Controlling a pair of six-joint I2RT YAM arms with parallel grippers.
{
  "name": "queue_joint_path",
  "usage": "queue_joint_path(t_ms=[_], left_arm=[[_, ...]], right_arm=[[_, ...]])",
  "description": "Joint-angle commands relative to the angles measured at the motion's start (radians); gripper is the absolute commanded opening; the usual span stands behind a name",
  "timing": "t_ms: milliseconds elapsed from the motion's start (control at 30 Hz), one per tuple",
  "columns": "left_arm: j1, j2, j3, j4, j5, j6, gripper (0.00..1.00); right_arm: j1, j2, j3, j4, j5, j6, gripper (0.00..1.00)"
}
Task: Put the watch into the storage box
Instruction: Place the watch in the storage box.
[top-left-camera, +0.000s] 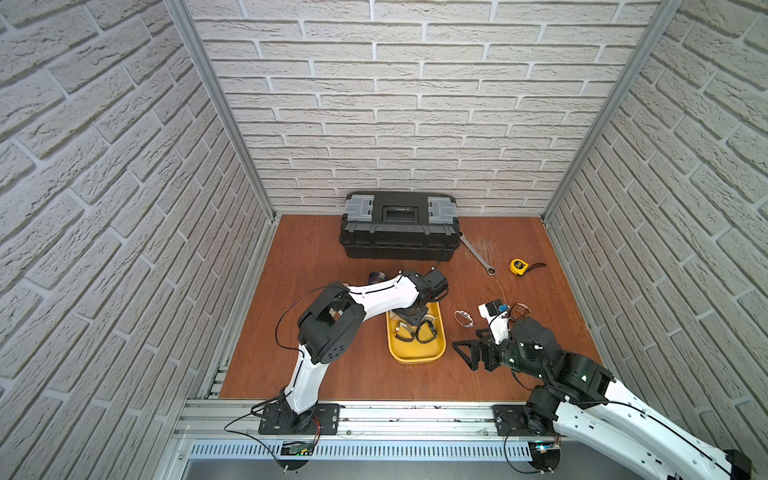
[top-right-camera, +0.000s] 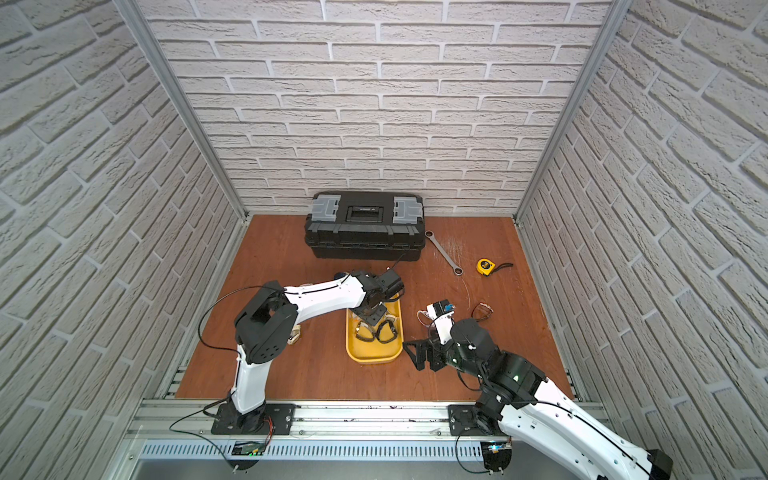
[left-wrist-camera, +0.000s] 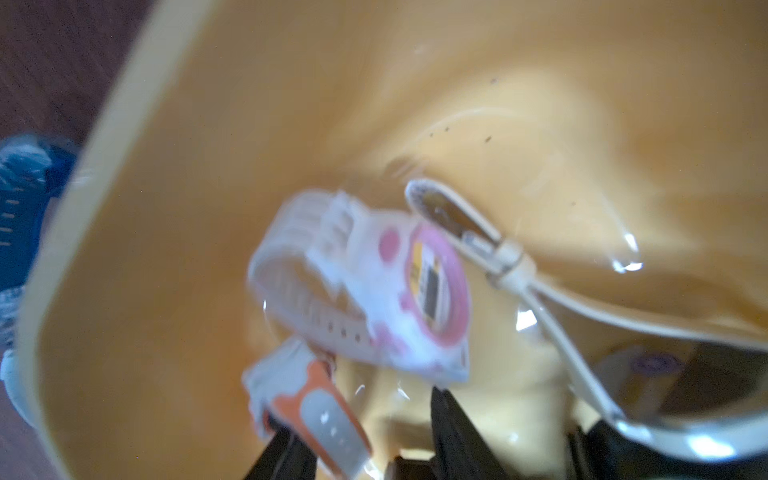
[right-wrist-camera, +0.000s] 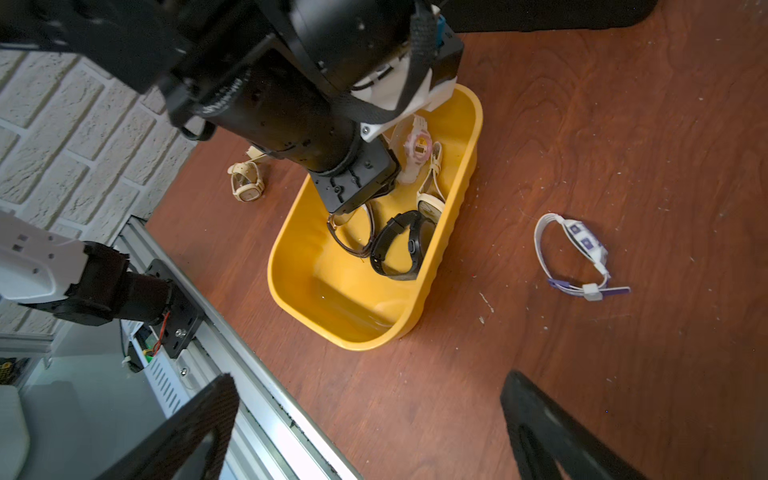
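Right gripper (right-wrist-camera: 368, 432): nearest item, above the table (top-left-camera: 332, 370), jaws wide apart, empty.
Storage box (top-left-camera: 415, 353): yellow tray, mid-table.
Left gripper (left-wrist-camera: 361, 411): lowered into the tray's far half, jaws parted, clasping nothing.
Watch (left-wrist-camera: 395, 291): pink-and-white, lying inside the storage box just beyond those jaws, beside 1 cream watch (right-wrist-camera: 432, 195) and 2 dark watches (right-wrist-camera: 399, 245).
White-and-purple watch (right-wrist-camera: 577, 253): on the table, right of the tray.
Toolbox (top-left-camera: 399, 226), wrench (top-left-camera: 478, 257), tape measure (top-left-camera: 518, 266): farthest back.

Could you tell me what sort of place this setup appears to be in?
Probably a staged robot test cell: brick-pattern panels in aluminium framing, arms bolted to a rail, and a toolbox as a prop.
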Motion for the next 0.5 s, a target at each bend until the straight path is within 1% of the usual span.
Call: queue_joint_path(t_ms=[0,133,267,400,467], left_arm=[[-0.010,-0.071,0.014,-0.024,-0.005,-0.002,0.55],[-0.012,-0.094,0.014,-0.025,-0.002,-0.002,0.61],[-0.013,-0.125,0.013,-0.026,-0.004,-0.007,0.69],[-0.010,-0.226,-0.007,0.000,-0.009,-0.031,0.77],[-0.010,-0.303,-0.031,0.039,0.010,-0.038,0.79]], right_arm=[[-0.008,0.036,0.028,-0.020,0.089,0.037,1.00],[-0.053,0.095,0.041,-0.027,0.084,0.065,1.00],[-0.139,0.119,0.044,-0.033,0.059,0.096,1.00],[-0.268,0.175,0.050,-0.038,-0.008,0.104,0.99],[-0.307,0.222,0.057,-0.031,-0.030,0.100,0.97]])
